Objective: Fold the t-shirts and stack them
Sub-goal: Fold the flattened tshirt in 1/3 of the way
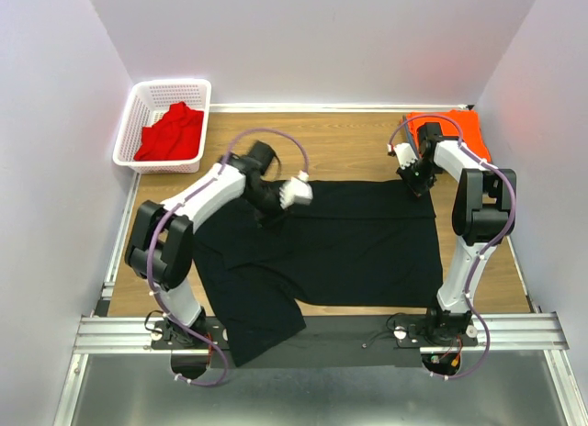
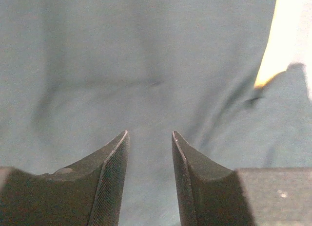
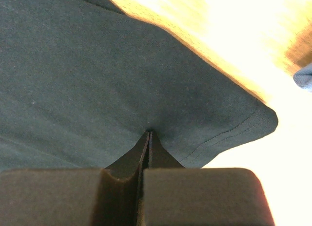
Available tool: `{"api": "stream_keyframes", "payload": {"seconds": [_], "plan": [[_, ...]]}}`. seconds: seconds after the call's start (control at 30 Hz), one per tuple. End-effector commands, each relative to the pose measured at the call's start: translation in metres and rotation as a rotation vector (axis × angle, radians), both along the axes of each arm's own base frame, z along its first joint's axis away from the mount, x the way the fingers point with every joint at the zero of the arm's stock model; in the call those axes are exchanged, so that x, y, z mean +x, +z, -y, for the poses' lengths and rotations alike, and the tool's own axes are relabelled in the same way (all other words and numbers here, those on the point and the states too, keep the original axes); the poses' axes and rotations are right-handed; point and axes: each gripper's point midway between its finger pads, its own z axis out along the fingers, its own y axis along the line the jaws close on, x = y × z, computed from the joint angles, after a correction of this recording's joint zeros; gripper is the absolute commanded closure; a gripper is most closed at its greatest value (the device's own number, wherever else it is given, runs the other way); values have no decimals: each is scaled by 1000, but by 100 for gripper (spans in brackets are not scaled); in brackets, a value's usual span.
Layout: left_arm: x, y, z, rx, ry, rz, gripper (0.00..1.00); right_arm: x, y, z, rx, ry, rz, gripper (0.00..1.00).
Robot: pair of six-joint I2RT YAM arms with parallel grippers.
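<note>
Pale lilac walls enclose a wooden table edged with aluminium rails.

The black shirt covers most of the tabletop. A bare strip runs along the far edge between the basket in the far left corner and the orange shirt in the far right. Walls close three sides. The left arm hangs over the black shirt's left part, and the right arm stands beside the orange shirt.
</note>
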Motion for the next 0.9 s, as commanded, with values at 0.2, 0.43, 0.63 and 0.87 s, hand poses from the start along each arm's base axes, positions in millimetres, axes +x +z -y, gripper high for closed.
{"api": "stream_keyframes", "payload": {"seconds": [0.2, 0.43, 0.63, 0.87], "plan": [[160, 14, -129, 89, 645, 227, 53, 25, 17, 0, -19, -55, 62, 93], [176, -31, -170, 212, 811, 210, 59, 25, -3, -9, -85, -45, 29, 92], [165, -76, -205, 327, 898, 145, 68, 36, -29, -2, -149, -64, 18, 92], [170, -111, -241, 404, 962, 91, 76, 59, -52, 6, -207, -108, 36, 92]]}}
